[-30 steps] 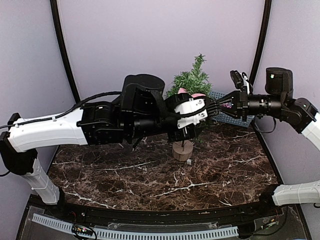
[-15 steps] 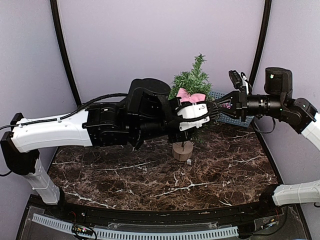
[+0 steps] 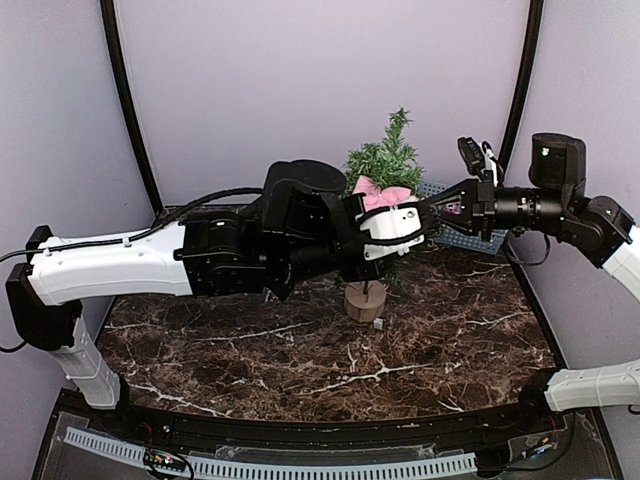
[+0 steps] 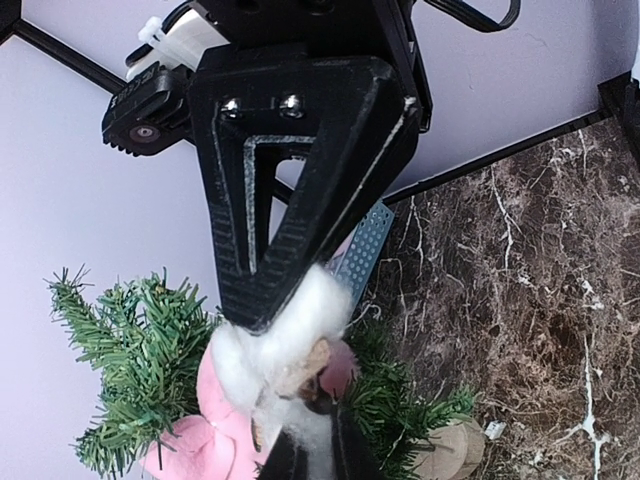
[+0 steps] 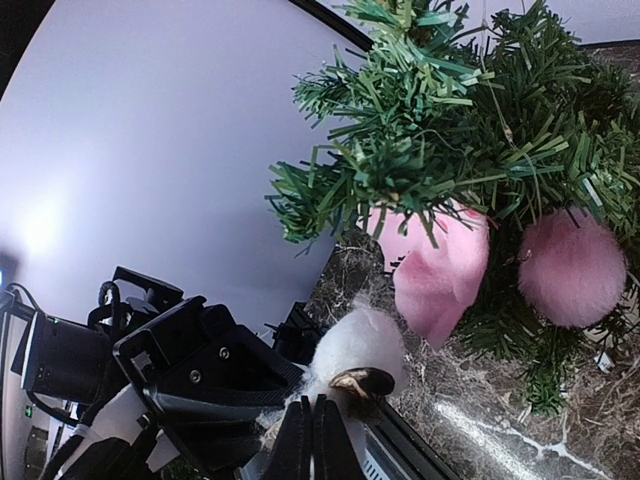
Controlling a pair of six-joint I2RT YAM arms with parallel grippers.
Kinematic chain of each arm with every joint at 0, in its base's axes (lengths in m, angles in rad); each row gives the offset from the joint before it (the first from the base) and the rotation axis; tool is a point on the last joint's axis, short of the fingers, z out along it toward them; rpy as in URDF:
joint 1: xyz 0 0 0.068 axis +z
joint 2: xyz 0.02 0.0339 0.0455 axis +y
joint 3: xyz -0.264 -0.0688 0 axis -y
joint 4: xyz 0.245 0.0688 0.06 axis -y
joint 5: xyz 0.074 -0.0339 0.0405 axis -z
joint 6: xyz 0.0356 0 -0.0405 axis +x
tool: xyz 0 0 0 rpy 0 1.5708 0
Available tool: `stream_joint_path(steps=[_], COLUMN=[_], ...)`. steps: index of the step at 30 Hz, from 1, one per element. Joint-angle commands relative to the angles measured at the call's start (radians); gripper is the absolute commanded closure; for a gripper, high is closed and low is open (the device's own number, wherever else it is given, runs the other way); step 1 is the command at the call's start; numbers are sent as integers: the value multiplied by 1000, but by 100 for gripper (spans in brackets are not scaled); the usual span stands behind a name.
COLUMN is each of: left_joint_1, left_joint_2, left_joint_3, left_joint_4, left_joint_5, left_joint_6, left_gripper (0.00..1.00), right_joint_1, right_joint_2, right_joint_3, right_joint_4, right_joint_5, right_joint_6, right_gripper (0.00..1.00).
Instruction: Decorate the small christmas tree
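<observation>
Hands of both arms met at one thing, a white fluffy cotton ball (image 5: 362,340) with a small brown piece on its lower side. It was up in the air, just in front of the small christmas tree (image 3: 385,160). The tree, a little cone of bushy dark green needle branches on a thin stem, stood upright on its round light wooden disc base (image 3: 365,302). It stood around the middle of the dark brown marble-patterned counter (image 3: 300,350).

The left hand (image 4: 312,450) reached in from the left, at the level of the middle of the tree. In its wrist view its two fingers stood very near each other with the lower fluff of the cotton ball between them, so it had the ball in its grip. The right hand (image 5: 312,425) reached in from the right. Its jaws were pressed fully together with fluff around the tip, and it pinched the same ball from the other side.

A pink fabric bow (image 3: 380,193) sat on the front branches of the tree, just above the left hand. A round pink pompom (image 5: 572,268) hung among the lower branches beside the bow. A grey perforated strip (image 3: 455,238) lay to the right of the tree, under the right arm.
</observation>
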Motion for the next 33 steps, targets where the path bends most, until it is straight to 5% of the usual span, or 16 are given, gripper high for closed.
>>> stream_joint_path(steps=[1, 10, 14, 19, 25, 33], left_joint_1=[0, 0, 2, 24, 103, 138], left_joint_2=[-10, -45, -89, -137, -198, -212], left_joint_3=[22, 5, -5, -2, -59, -79], left_joint_4=[42, 37, 32, -11, -12, -31], left_joint_5=[-27, -7, 46, 110, 290, 352], left_joint_6=[4, -109, -268, -601, -968, -1111], left_gripper=[92, 100, 100, 100, 100, 100], right_joint_1=[10, 9, 9, 10, 15, 188], right_joint_2=[-6, -52, -106, -225, -249, -169], right_joint_3=[17, 22, 3, -108, -212, -159], right_joint_4=[57, 103, 136, 266, 378, 292], right_joint_5=[6, 77, 182, 344, 331, 441], right_joint_6=[9, -10, -47, -78, -102, -206], right_gripper=[100, 43, 28, 25, 36, 53])
